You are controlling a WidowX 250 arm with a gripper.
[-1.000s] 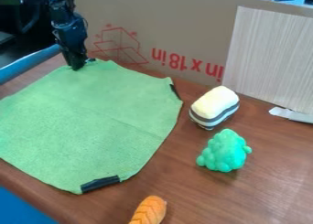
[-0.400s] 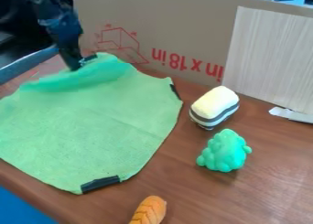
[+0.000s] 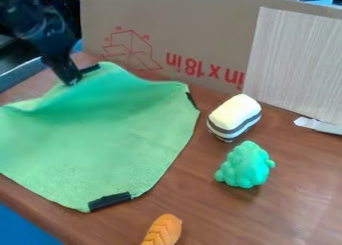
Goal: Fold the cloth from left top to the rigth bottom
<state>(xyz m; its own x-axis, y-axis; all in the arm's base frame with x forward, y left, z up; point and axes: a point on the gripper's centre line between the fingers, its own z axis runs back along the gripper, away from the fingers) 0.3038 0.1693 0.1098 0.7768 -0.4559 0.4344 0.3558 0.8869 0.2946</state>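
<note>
At the upper left, the black gripper is shut on the top edge of the green cloth, beside a strip of black tape. That part of the cloth is raised and rippled, with a fold running from the gripper toward the left. The lower and right parts lie flat on the table, with black tape at the bottom corner and the right corner.
A cream and striped block and a green lumpy toy stand right of the cloth. An orange toy lies at the front edge of view. Behind stands a cardboard wall on the wooden table.
The gripper has shifted a little left and down in the view, tilting over. The cloth's upper left edge has come up with it and bunched; the lower part and the toys have stayed put.
</note>
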